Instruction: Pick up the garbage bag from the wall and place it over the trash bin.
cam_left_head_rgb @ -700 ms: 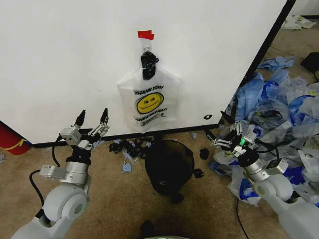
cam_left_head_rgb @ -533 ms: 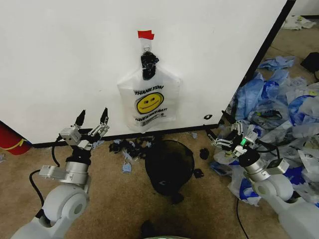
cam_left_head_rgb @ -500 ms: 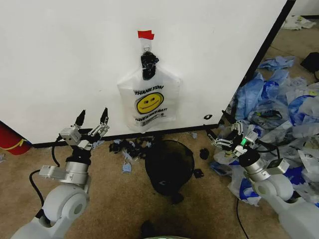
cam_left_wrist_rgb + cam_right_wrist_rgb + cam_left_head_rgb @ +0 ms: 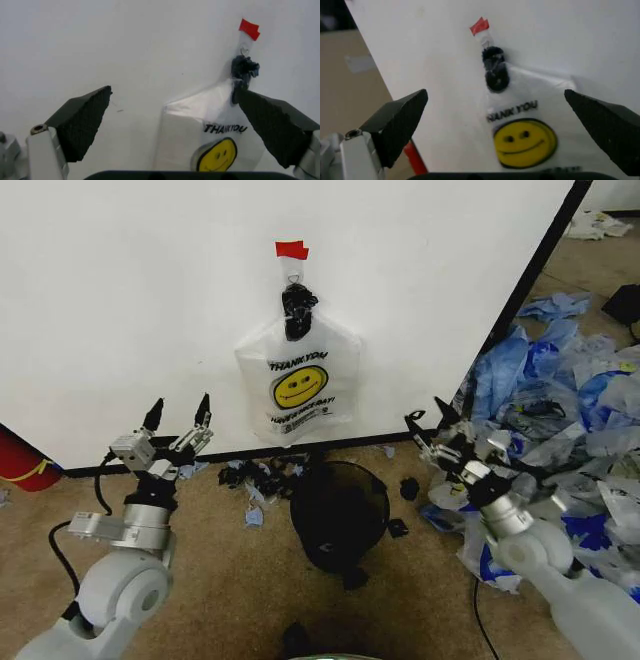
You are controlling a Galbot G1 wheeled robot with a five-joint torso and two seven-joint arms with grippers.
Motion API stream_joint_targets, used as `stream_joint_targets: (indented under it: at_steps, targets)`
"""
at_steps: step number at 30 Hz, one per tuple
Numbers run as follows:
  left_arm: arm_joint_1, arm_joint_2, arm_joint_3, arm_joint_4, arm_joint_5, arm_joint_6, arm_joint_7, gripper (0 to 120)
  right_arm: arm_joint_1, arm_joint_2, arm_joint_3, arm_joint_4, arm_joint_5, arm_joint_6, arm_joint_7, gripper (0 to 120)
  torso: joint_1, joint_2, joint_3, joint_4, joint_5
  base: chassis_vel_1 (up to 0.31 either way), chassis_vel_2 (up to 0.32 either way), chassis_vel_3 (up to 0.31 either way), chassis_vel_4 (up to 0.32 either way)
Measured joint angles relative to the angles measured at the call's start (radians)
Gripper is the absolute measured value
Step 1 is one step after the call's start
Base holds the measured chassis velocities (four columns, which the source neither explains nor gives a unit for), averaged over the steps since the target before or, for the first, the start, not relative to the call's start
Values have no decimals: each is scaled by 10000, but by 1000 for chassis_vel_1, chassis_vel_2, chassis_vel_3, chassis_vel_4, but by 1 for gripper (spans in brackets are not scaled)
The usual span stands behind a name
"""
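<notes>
The garbage bag hangs by its handle loops from a hook under red tape on the wall, directly above the trash bin. Left pincer and right pincer, both wide open and empty, flank it, aimed for a grab.

Both arms are pale grey with rounded joints and silver wrist cylinders. The left gripper and right gripper have black pointed, textured fingertips on silver links. A black cable loops beside the left arm.
</notes>
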Motion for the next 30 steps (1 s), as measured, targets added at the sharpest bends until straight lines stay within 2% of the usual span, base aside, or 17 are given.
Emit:
stream_joint_targets:
  at_steps: [3, 6, 10, 11, 13, 18, 24, 30]
  targets:
    - [-98, 61, 111, 72, -8, 60, -10, 98, 727, 92, -469, -107, 1339, -418, 13, 100, 0, 1, 0, -12, -7, 0, 0, 0, 0]
    - [-44, 43, 110, 91, 15, 65, -7, 98, 1222, 205, -829, -321, 1778, -578, 25, 100, 0, 0, 0, -19, -6, 0, 0, 0, 0]
    - [325, -207, -234, 53, 218, 40, 6, 98, 3388, 1011, -2323, -1550, 2809, -987, 10, 100, 1, 0, 1, -2, -8, 0, 0, 0, 0]
    - [406, -268, -320, 36, 259, 27, 14, 98, 3781, 1276, -2613, -1839, 2865, -1009, 1, 100, 0, 0, 0, 2, -7, 0, 0, 0, 0]
    - [489, -322, -401, 24, 303, 8, 22, 98, 4083, 1538, -2884, -2111, 2879, -1018, -10, 100, 0, 0, 0, 0, -8, 0, 0, 0, 0]
    - [781, -506, -604, -1, 467, -64, 65, 98, 5123, 2794, -3671, -3382, 2882, -1061, 6, 100, 0, 0, 1, -9, -10, 0, 0, 0, 0]
    - [891, -605, -711, -46, 505, -126, 77, 98, 5841, 3701, -4001, -4670, 2951, -1133, -26, 100, 1, 0, 0, -8, -6, 0, 0, 0, 0]
    - [1150, -638, -891, -186, 516, -201, 113, 98, 6151, 4173, -4038, -5349, 3007, -1274, -237, 100, 0, 1, 0, -8, -3, 0, 0, 0, 0]
